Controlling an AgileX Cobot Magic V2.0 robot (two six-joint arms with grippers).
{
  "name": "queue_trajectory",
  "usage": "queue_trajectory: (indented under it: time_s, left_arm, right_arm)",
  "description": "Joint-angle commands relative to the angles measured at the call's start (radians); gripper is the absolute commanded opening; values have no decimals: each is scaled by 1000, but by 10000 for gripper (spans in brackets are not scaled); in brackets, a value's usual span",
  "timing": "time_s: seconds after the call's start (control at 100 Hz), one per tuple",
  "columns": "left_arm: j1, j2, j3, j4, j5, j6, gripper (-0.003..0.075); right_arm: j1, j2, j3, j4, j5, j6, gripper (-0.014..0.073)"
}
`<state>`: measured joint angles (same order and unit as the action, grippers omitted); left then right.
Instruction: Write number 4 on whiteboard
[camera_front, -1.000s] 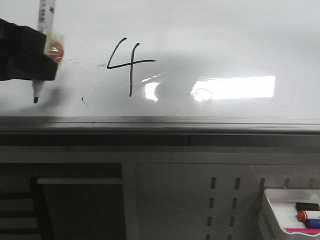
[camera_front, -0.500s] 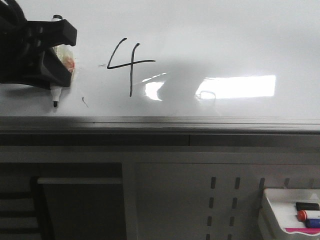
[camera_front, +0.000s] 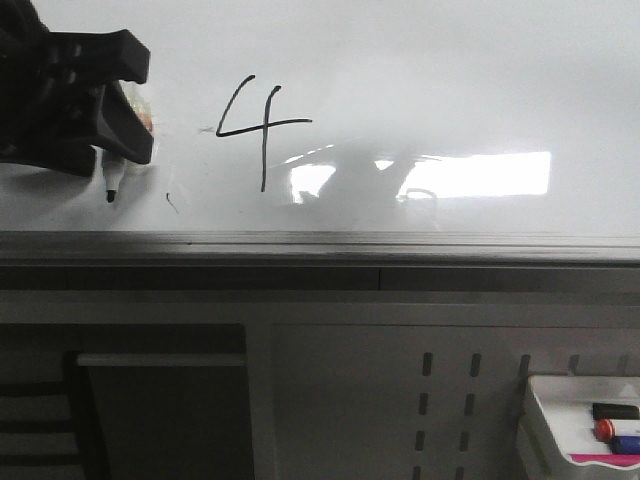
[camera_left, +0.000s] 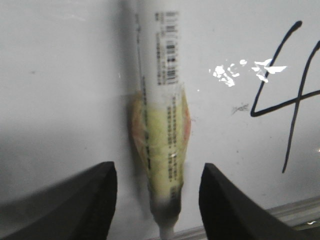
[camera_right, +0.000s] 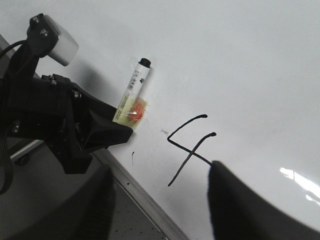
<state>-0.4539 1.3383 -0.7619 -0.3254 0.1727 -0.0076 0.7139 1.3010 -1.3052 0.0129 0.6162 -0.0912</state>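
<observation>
Setting: an indoor robot test station of the laboratory or workshop kind, not a home. Evidence: a large glossy white whiteboard (camera_front: 450, 80) with a grey metal lower edge fills the forward view, reflecting a bright rectangular glare patch (camera_front: 480, 173) from an artificial light or window. Beneath it stands a pale metal panel pierced with rows of vertical slots (camera_front: 445, 410), of the type used on industrial racking. At the lower right, a white plastic tray (camera_front: 545, 420) holds spare marker pens with black, red and blue caps (camera_front: 615, 428).
</observation>
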Motion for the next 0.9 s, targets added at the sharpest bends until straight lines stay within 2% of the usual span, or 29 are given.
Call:
queue_trajectory:
  time_s: [0.0, 0.02, 0.03, 0.07, 0.14, 0.27, 0.44, 0.62, 0.76, 0.89]
  left_arm:
    - [2, -92, -25, 19, -2, -8, 356]
    - [2, -112, -22, 19, 9, -8, 354]
    - [2, -119, -21, 21, 16, -8, 353]
    - [2, -169, -12, 29, 27, -8, 339]
    - [2, -266, 18, 37, 21, -8, 250]
    - [2, -475, 125, 72, -48, -8, -24]
    - [0, -797, 340, 159, -173, -7, -20]
    - [0, -1088, 521, 238, -223, -7, -20]
    - [0, -1219, 560, 288, -218, -7, -20]
    - [0, -1267, 562, 313, -211, -7, -20]
  right_arm:
    - [-5, -82, 3, -13, -81, -7, 94]
    - [-5, -98, 22, -13, -93, -7, 25]
    - [-5, -103, 27, -13, -93, -7, 25]
    - [-5, -141, 58, -13, -119, -7, -71]
    - [-5, -220, 137, -13, -193, -7, -64]
    - [-5, -403, 347, -13, -397, -7, -64]
    - [-5, -683, 671, -13, -616, -7, -64]
    - [-5, -938, 979, -13, -725, -7, -64]
    - [-5, -1071, 1106, -13, -780, -7, -64]
    - [-5, -1125, 1129, -13, -788, -7, -64]
